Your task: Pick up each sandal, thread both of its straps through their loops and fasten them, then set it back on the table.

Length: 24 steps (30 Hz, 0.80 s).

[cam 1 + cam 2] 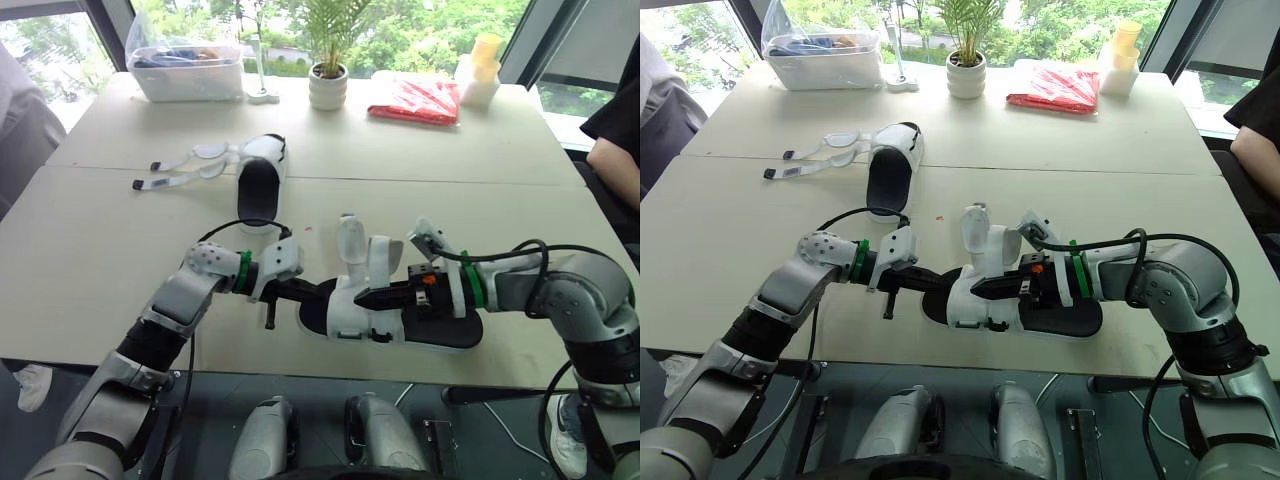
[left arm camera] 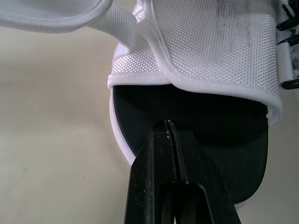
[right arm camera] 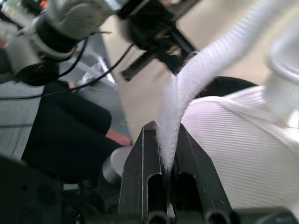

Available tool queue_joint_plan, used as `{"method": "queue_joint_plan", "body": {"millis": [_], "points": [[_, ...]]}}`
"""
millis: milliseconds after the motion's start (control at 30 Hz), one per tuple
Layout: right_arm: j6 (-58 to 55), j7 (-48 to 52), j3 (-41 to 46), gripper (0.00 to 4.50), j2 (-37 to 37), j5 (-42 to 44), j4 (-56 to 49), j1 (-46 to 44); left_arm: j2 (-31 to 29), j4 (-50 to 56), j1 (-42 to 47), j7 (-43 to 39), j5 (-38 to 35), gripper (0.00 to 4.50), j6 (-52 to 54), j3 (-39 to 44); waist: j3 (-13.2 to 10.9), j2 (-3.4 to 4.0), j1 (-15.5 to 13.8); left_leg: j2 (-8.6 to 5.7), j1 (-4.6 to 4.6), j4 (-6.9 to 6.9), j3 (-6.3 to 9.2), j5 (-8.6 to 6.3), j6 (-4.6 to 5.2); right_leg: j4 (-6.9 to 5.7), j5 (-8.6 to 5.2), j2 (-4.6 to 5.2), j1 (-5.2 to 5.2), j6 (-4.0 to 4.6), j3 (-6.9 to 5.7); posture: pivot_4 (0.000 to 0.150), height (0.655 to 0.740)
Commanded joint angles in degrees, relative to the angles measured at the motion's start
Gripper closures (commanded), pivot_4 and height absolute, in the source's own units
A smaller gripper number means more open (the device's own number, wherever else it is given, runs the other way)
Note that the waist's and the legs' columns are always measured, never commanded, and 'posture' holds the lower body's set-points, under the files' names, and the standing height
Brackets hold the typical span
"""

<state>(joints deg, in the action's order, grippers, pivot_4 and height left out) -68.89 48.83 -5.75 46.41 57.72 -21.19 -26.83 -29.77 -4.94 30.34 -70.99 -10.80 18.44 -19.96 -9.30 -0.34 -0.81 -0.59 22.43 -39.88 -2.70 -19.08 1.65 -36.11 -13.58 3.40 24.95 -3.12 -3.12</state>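
— Where are the sandals?

— Start on the left. The far sandal [image 1: 262, 180] lies flat on the counter [image 1: 90, 250], well back. Its loose straps [image 1: 208, 152] flop out to its left, not done up.

— And the nearer one?

— The near sandal [image 1: 345, 305] looks to rest close to the front edge, between the two arms. The left gripper [image 1: 318, 292] pokes in at its open end. Its fingers are squeezed together, with the tips at the black footbed. I can't tell if they pinch anything.

— What about the other side?

— The right gripper [image 3: 167, 140] is closed on a white strap [image 3: 196, 79] of that sandal. The fuzzy strap runs right between its fingers.

— Is the sandal heavy?

— I think it's light. It may slide on the counter if you tug it, so one gripper should hold the sole steady. The sole looks firm, so its rim is a good place to grab.

— And the strap?

— Soft and floppy, I'd say. It will bend if you push it. It's best to hold it close to its tip, so the end points straight at the loop. Mind the fuzzy part too, because it may stick in the wrong spot.
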Motion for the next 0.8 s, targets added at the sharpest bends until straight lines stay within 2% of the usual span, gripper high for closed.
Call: {"method": "queue_joint_plan", "body": {"millis": [33, 200, 433, 533, 633, 733, 800], "points": [[2.0, 2.95, -1.42, 4.44, 2.48, -2.43, -3.62, 1.77, -0.46, -1.47, 0.03, 0.18, 1.24, 4.5, 0.44, -0.49, 0.0, 0.0, -0.01, 0.0, 0.0, 0.0, 0.0, 0.0, 0.0, 0.01, 0.0, 0.0, -0.01, 0.0, 0.0, 0.15, 0.7241], [6.8, 1.52, -6.77, 4.44, 3.98, -11.05, -6.03, 5.13, 0.37, -2.3, 0.85, 0.15, 1.39, 4.5, 0.19, -0.79, 0.0, -0.01, -0.12, -0.01, 0.0, -0.03, 0.0, -0.01, 0.02, 0.02, -0.08, 0.03, -0.04, 0.15, -0.01, 0.15, 0.7241], [7.37, -0.21, -4.86, 4.44, 4.53, -12.96, -5.92, 8.48, 0.96, -3.25, 1.29, 0.04, 1.83, 4.5, -1.02, -1.66, 0.05, -0.01, -0.06, -0.02, -0.07, -0.11, 0.01, -0.01, 0.02, 0.01, -0.09, 0.05, -0.16, 0.15, -0.02, 0.15, 0.7241], [6.8, 1.08, -2.61, 4.44, 5.75, -10.16, -8.58, 10.3, 1.18, -3.87, 1.58, -0.12, 1.77, 4.5, -1.32, -1.72, 0.05, -0.01, -0.29, -0.03, -0.07, -0.12, 0.01, -0.01, 0.02, 0.02, -0.09, 0.06, -0.17, 0.15, -0.03, 0.15, 0.7241], [3.67, -0.34, 0.98, 3.64, 5.08, -5.74, -10.18, 10.77, 1.29, -4.35, 1.87, -0.38, 1.74, 4.5, -1.67, -1.83, 0.05, -0.02, -0.43, -0.04, -0.06, -0.13, 0.01, -0.03, 0.05, 0.04, -0.09, 0.08, -0.17, 0.15, -0.03, 0.15, 0.7241], [2.41, -2.75, 3.96, 2.26, 4.21, -3.67, -11.4, 10.73, 1.42, -4.79, 2.18, -0.64, 1.78, 4.5, -1.96, -1.9, 0.05, -0.02, -0.36, -0.04, -0.06, -0.13, 0.01, -0.03, 0.05, 0.03, -0.08, 0.08, -0.17, 0.14, -0.04, 0.15, 0.7241], [0.89, -4.13, 9.68, 1.22, 4.85, 0.97, -12.86, 11.43, 1.59, -5.28, 2.58, -1.13, 1.75, 4.5, -2.24, -2.04, 0.05, -0.02, -0.3, -0.04, -0.06, -0.14, 0.01, -0.02, 0.04, 0.02, -0.08, 0.08, -0.17, 0.14, -0.04, 0.15, 0.7241]]}}
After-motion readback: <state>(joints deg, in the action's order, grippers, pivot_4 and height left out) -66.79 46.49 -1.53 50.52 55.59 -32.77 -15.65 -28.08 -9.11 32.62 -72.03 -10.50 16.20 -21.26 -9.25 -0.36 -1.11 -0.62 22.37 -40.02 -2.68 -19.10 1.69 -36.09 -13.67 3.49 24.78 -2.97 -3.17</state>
